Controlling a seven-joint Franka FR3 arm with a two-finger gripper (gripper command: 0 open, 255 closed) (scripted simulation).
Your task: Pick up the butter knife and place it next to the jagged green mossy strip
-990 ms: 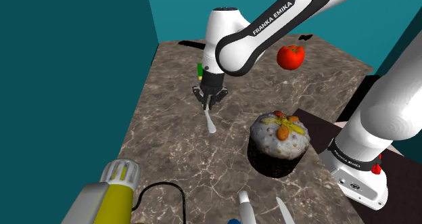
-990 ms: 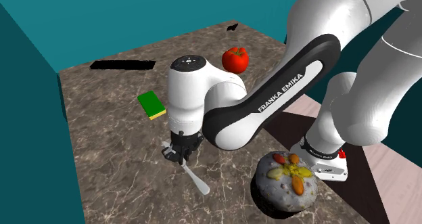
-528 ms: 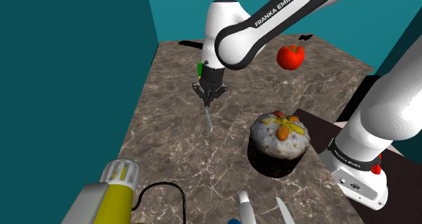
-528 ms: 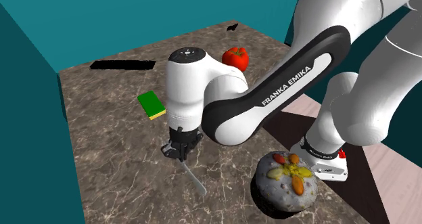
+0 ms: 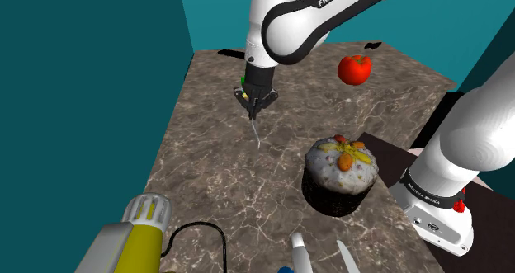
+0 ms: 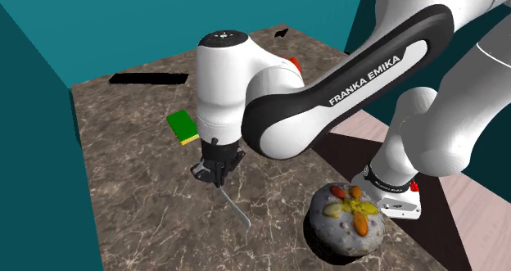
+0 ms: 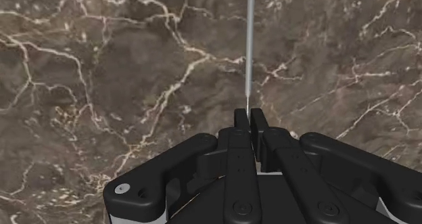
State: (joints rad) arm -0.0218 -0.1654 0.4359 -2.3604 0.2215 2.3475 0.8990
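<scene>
The end effector [image 5: 252,106] was shut tight on the knife [image 5: 255,129], its two black fingers pinched on one end with no gap left beyond the thin metal. In the wrist view the fingers met around it at the end effector [image 7: 249,114], and the knife [image 7: 249,40] ran straight away from them as a narrow grey line seen edge-on over the brown marble surface [image 7: 101,67].

In the second exterior view the end effector [image 6: 218,178] pointed down and the knife [image 6: 236,210] hung from it, slanting towards that view's lower right. Whether its tip touched the surface [image 6: 123,179] could not be told.

The green strip [image 6: 183,126], a flat green block with a yellow edge, lay on the surface near the end effector, to that view's upper left of it, apart from the knife. In the shoulder view the strip [image 5: 243,83] showed as a sliver of green just beside the white wrist.

A cupcake [image 5: 340,176] with orange and yellow topping stood on the surface [image 5: 206,189] towards the shoulder view's right of the knife, well apart from it. A tomato [image 5: 355,68] sat further back on the right. A yellow tool [image 5: 124,242] with a black cable [image 5: 198,230] lay at the shoulder view's lower left.
</scene>
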